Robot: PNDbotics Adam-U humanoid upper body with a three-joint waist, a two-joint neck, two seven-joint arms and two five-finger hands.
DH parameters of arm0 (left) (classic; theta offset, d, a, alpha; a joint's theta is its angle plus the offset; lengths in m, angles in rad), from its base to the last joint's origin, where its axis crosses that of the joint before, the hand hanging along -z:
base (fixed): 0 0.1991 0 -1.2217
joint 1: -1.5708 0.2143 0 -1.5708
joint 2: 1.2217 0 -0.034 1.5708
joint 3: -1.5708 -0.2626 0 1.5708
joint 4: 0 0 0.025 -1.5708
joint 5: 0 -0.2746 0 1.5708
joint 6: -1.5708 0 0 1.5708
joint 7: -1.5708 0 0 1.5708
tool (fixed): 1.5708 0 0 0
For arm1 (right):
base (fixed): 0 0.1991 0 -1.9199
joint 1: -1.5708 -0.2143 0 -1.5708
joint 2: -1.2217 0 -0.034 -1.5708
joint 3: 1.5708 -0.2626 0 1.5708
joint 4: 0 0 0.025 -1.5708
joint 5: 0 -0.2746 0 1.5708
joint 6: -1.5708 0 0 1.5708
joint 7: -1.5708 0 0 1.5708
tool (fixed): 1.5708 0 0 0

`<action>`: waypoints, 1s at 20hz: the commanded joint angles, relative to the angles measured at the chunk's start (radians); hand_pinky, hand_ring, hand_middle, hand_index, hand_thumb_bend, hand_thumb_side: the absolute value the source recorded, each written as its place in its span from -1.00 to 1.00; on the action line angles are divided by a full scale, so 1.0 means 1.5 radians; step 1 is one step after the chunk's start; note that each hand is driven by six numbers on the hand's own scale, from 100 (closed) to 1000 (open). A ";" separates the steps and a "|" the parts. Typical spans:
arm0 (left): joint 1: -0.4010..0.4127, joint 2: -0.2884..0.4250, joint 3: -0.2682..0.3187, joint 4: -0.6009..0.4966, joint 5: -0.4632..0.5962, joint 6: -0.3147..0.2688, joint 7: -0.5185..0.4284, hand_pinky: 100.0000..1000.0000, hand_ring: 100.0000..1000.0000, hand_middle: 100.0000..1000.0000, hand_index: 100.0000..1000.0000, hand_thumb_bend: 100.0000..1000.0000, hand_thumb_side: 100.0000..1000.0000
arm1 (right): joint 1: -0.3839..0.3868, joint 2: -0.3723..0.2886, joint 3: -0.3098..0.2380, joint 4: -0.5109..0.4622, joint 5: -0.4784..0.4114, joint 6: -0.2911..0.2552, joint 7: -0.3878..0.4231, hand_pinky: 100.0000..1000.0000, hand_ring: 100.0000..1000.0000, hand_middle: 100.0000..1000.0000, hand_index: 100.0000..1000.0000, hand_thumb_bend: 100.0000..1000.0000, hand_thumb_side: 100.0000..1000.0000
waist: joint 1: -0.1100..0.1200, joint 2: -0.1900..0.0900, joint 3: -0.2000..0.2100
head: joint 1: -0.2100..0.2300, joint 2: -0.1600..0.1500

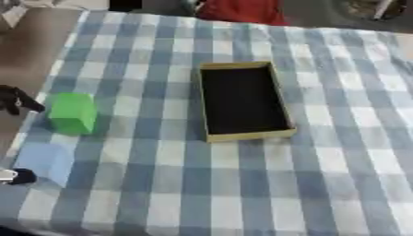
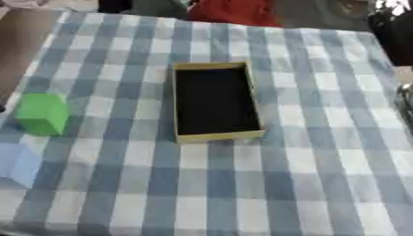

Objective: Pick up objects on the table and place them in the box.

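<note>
A long shallow box (image 1: 244, 133) with tan walls and a dark inside lies open near the middle of the blue-and-white checked cloth (image 1: 242, 193), and nothing shows inside it. Two things wait well to its left: a green block (image 1: 73, 113) by the left edge of the table, and a pale blue block (image 1: 47, 161) nearer and just beyond it to the left. The left hand (image 1: 18, 101) shows only as two spread fingers at the left border, one just beside the green block and one over the pale blue block. The right hand shows only as a dark metal shape at the right edge of the right eye view.

The step in hand looks to be the reach for the pale blue block. To do it well, the hand should come over the top, spread its fingers across two opposite faces and close squarely, so the block does not twist or slide off the table edge, then lift clear before carrying it right over the box wall
</note>
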 commanded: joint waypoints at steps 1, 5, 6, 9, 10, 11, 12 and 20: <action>-0.010 0.015 0.005 -0.009 0.009 0.007 -0.020 0.60 0.56 0.60 0.78 0.31 -0.06 | -0.008 -0.012 -0.005 -0.011 -0.004 0.000 -0.003 0.66 0.62 0.69 0.66 -1.00 1.00 | 0.002 -0.005 -0.001 | 0.001 0.004; -0.018 0.014 0.001 -0.008 -0.007 0.019 -0.039 0.62 0.57 0.61 0.76 0.28 -0.08 | -0.011 -0.010 -0.003 -0.011 -0.006 -0.001 -0.004 0.66 0.62 0.68 0.66 -1.00 1.00 | 0.002 -0.002 -0.002 | 0.001 0.004; -0.020 0.014 -0.003 -0.006 -0.010 0.021 -0.044 0.62 0.57 0.61 0.76 0.27 -0.08 | -0.011 -0.010 -0.002 -0.011 -0.006 -0.001 -0.004 0.66 0.62 0.68 0.66 -1.00 1.00 | 0.001 -0.001 -0.003 | 0.002 0.004; -0.028 0.010 -0.013 0.008 -0.019 0.024 -0.058 0.61 0.56 0.57 0.74 0.26 -0.08 | -0.013 -0.009 -0.002 -0.011 -0.008 -0.002 -0.005 0.65 0.62 0.68 0.65 -1.00 1.00 | 0.001 0.002 -0.006 | 0.003 0.004; -0.030 0.008 -0.017 0.011 -0.020 0.025 -0.061 0.60 0.56 0.57 0.73 0.26 -0.08 | -0.013 -0.009 -0.003 -0.011 -0.008 -0.002 -0.006 0.65 0.62 0.68 0.65 -1.00 1.00 | 0.001 0.003 -0.006 | 0.003 0.004; -0.032 0.007 -0.020 0.015 -0.022 0.027 -0.064 0.60 0.55 0.55 0.72 0.24 -0.09 | -0.013 -0.008 -0.002 -0.011 -0.009 -0.002 -0.006 0.65 0.62 0.68 0.65 -1.00 1.00 | 0.001 0.004 -0.007 | 0.004 0.004; -0.034 0.005 -0.024 0.017 -0.024 0.029 -0.067 0.60 0.55 0.55 0.72 0.24 -0.09 | -0.014 -0.008 -0.002 -0.011 -0.009 -0.002 -0.007 0.65 0.62 0.68 0.65 -1.00 1.00 | 0.001 0.005 -0.007 | 0.004 0.004; -0.052 -0.011 -0.050 0.048 -0.049 0.040 -0.087 0.58 0.54 0.53 0.69 0.17 -0.13 | -0.015 -0.005 -0.002 -0.011 -0.012 -0.005 -0.010 0.65 0.62 0.67 0.65 -1.00 1.00 | -0.001 0.007 -0.012 | 0.009 0.004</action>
